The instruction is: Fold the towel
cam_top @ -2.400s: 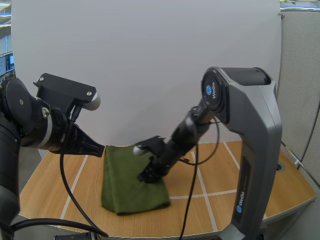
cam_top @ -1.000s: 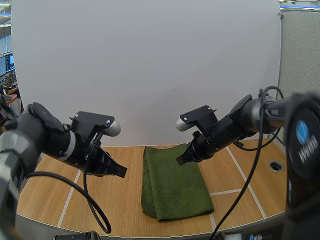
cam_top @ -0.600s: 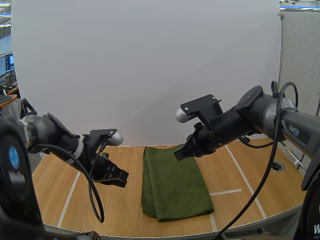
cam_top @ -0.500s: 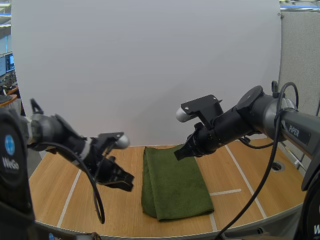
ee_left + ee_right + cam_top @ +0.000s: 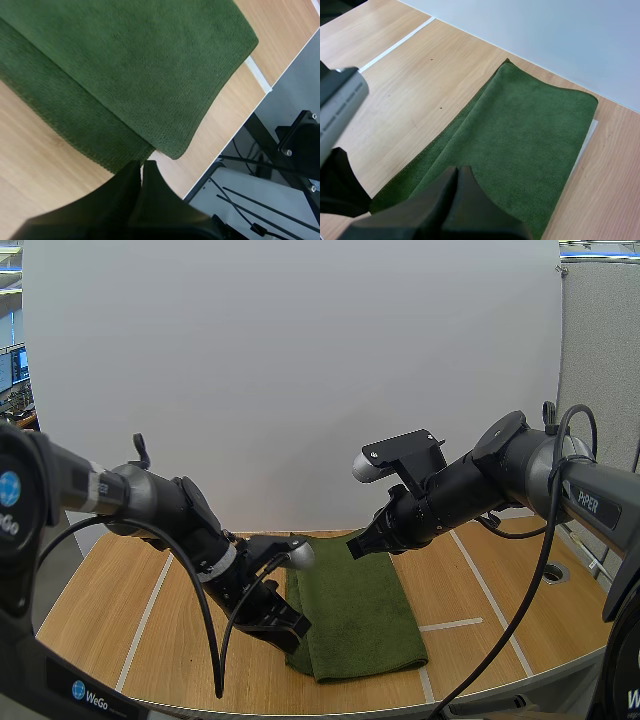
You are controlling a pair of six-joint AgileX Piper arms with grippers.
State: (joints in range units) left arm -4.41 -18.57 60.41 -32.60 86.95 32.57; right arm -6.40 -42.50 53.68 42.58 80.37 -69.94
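Note:
A dark green towel (image 5: 355,605) lies folded lengthwise on the wooden table (image 5: 120,610), its doubled edge to the left. My left gripper (image 5: 294,637) is shut and low at the towel's near-left corner. In the left wrist view its fingers (image 5: 141,169) form one dark wedge just short of the towel's (image 5: 125,70) layered edge, by the table's front edge. My right gripper (image 5: 354,550) is shut and hangs in the air over the towel's far end. Its closed wedge (image 5: 456,173) points down at the towel (image 5: 530,125) with nothing held.
White tape lines (image 5: 150,600) cross the table. A round hole (image 5: 548,573) sits near the right edge. A white panel (image 5: 300,370) stands behind the table. The front edge (image 5: 400,702) runs close in front of the towel's near end.
My left gripper has swung right and down across the bare wood to the towel's near-left corner. My right gripper has stayed nearly still above the far end. The towel has not moved.

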